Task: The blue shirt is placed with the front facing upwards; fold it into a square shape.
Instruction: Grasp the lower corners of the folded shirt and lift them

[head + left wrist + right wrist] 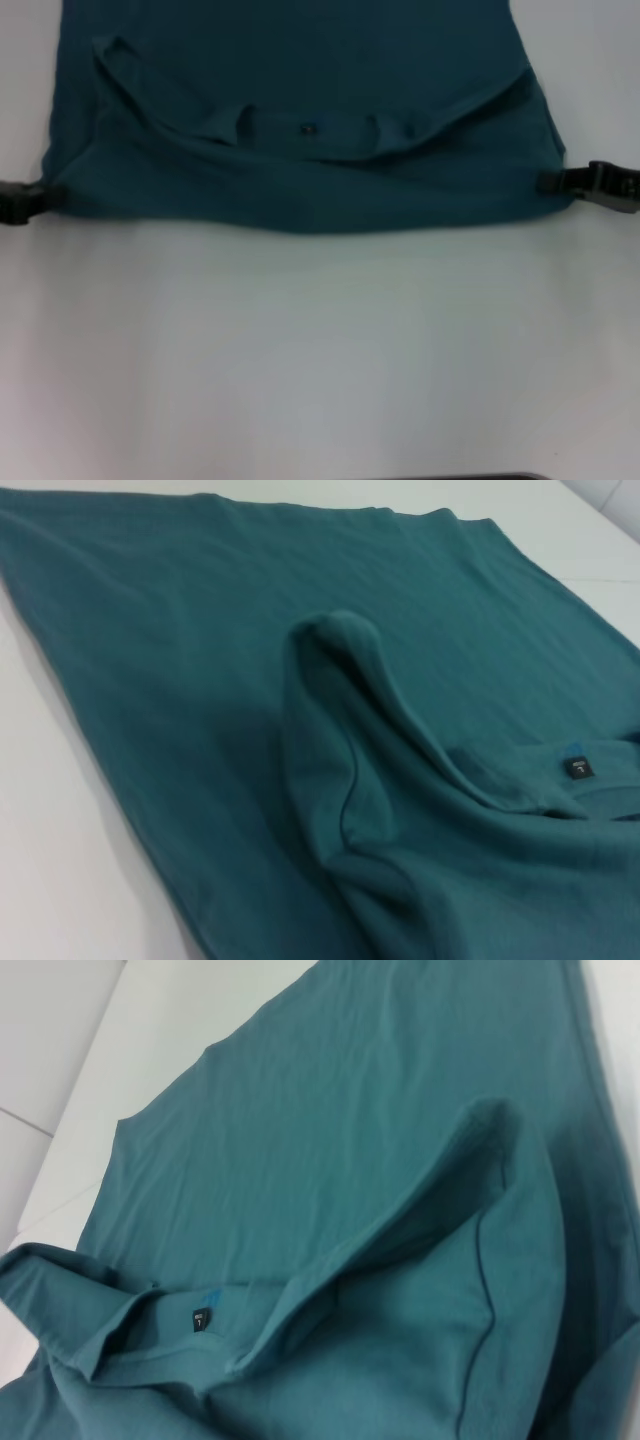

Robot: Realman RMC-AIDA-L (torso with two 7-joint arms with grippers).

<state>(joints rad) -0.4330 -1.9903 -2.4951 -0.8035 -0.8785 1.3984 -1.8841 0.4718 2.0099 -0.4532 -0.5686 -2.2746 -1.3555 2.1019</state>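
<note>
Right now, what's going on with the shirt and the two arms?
The blue shirt lies on the white table, with its near part folded over in a band and the neck label showing. The left gripper is at the fold's left corner and the right gripper at its right corner, both at table level. The fold looks only part done.

Head camera looks down from afar; both wrist cameras skim close, sharing the blue shirt's (pixel 300 110) neck label (pixel 578 769).
</note>
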